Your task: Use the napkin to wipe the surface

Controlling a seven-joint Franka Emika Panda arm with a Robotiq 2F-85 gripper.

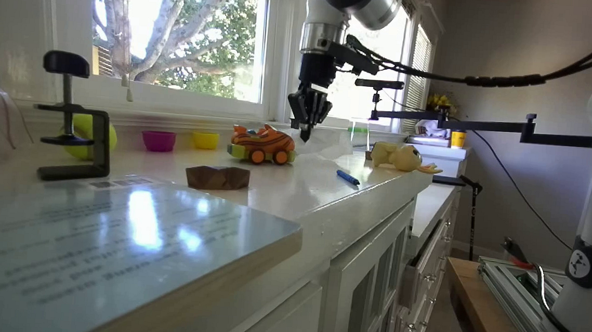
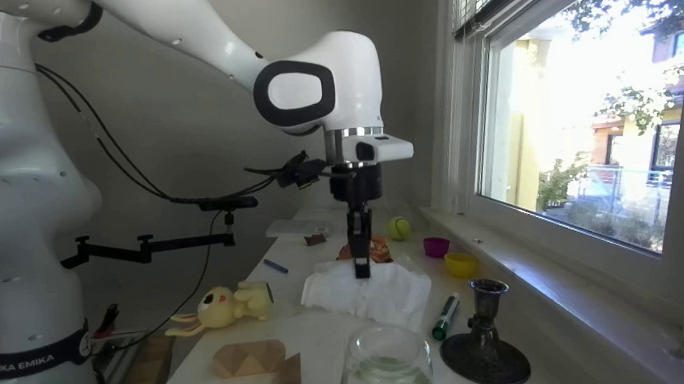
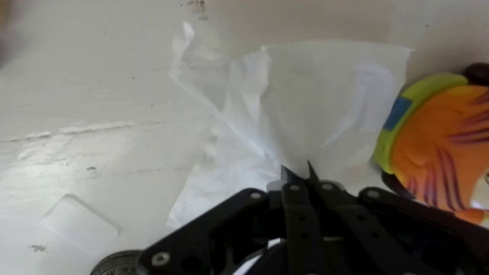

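Note:
A crumpled white napkin lies spread on the white countertop in the wrist view. It also shows in both exterior views. My gripper points down over the napkin, with its fingers nearly together. Folds of the napkin run together at the fingertips, so the gripper appears shut on it. The exact pinch is hidden behind the fingers. In both exterior views the gripper is low at the napkin, and the napkin's outer parts spread over the countertop.
An orange toy car is right beside the napkin. A yellow plush toy lies near the counter's front edge. A clear glass, a dark candle holder, a green marker, purple and yellow cups stand around.

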